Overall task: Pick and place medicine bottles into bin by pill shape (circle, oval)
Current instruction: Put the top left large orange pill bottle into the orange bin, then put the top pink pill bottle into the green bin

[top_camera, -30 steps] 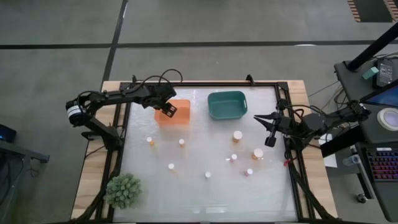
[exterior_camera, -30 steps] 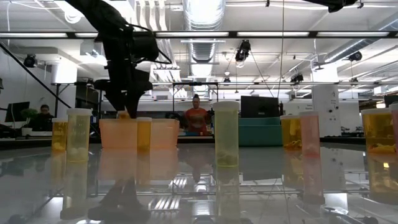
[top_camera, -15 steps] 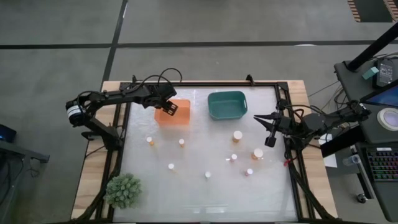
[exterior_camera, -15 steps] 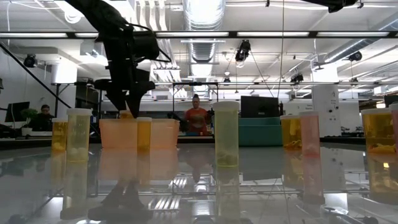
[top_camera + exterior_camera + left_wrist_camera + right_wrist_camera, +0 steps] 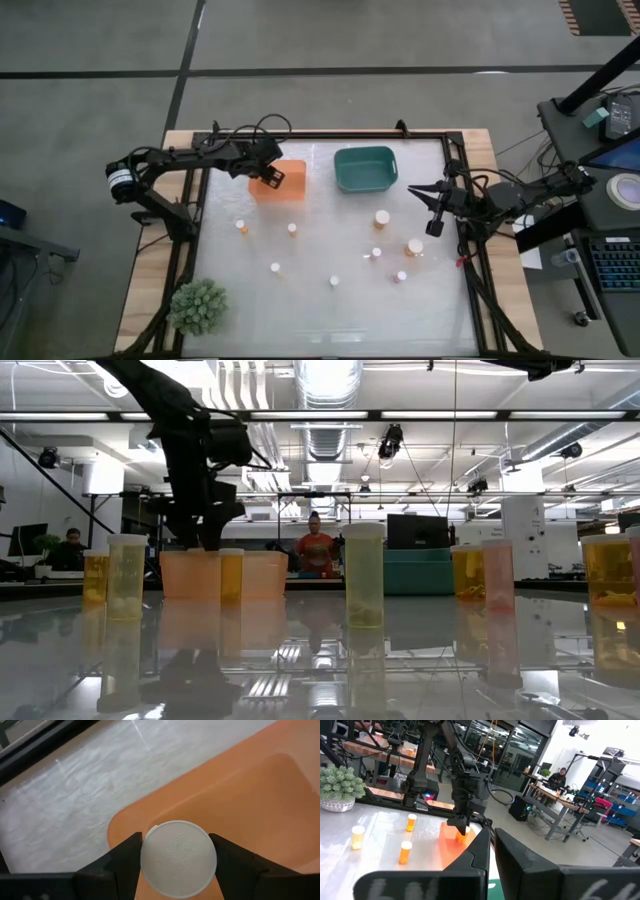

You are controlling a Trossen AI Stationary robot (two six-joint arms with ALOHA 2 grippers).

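The left gripper (image 5: 176,851) clamps a small amber medicine bottle with a round white cap (image 5: 178,858) between its two dark fingers, cap toward the wrist, long axis running down into the translucent orange plastic bin (image 5: 260,805) directly beneath. The right gripper (image 5: 432,212) hangs closed and empty, well apart.

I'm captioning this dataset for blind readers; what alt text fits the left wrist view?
The left hand grips a medicine bottle by its white cap, one dark finger on either side, above a corner of the orange bin. The pale table lies beyond the bin.
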